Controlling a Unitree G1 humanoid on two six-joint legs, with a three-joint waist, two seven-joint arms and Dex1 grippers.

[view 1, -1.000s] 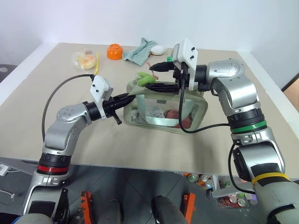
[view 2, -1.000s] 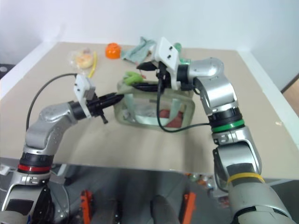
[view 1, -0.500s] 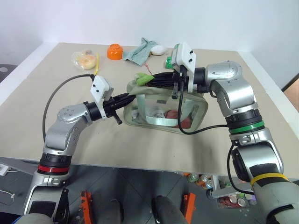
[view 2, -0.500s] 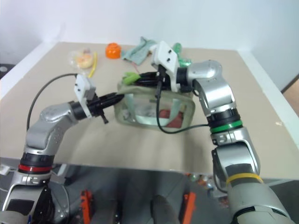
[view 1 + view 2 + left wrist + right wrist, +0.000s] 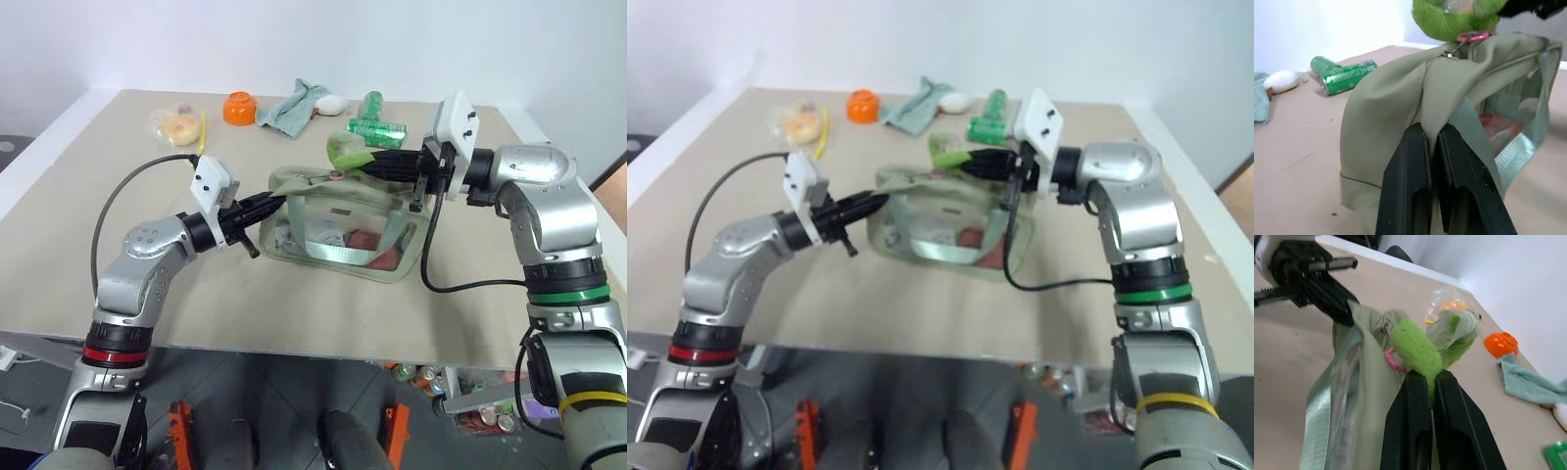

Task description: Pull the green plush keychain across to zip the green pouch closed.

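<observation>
A broad beige tabletop (image 5: 88,245) with a pale raised rim fills the scene, its near edge cut off above a dark grey floor (image 5: 284,392). Behind the far edge rises a plain white wall (image 5: 294,39).

Near the middle of the table stands the boxy pale sage-green fabric pouch (image 5: 343,220) with clear plastic side panels and green strap handles. The left gripper (image 5: 277,200), two black fingers pressed together, pinches the fabric at the pouch's left end, as the left wrist view shows at the fold (image 5: 1422,98). Above the pouch's top, toward its right half, the small lime-green fuzzy plush keychain (image 5: 345,153) is nipped between the closed black fingers of the right gripper (image 5: 372,164); a little pink ring (image 5: 1392,361) joins the plush to the zipper.

Along the far side of the table, from left to right, lie a clear plastic bag with something yellow-orange inside (image 5: 178,124), a yellow stick-like thing (image 5: 203,130) just beside it, an orange rounded plastic piece (image 5: 240,107), a crumpled teal-grey cloth (image 5: 292,106), a small white oval object (image 5: 331,103) touching the cloth, and two green drinks cans lying close together. On the floor to the near right sits a clear bin of cans (image 5: 470,406).
</observation>
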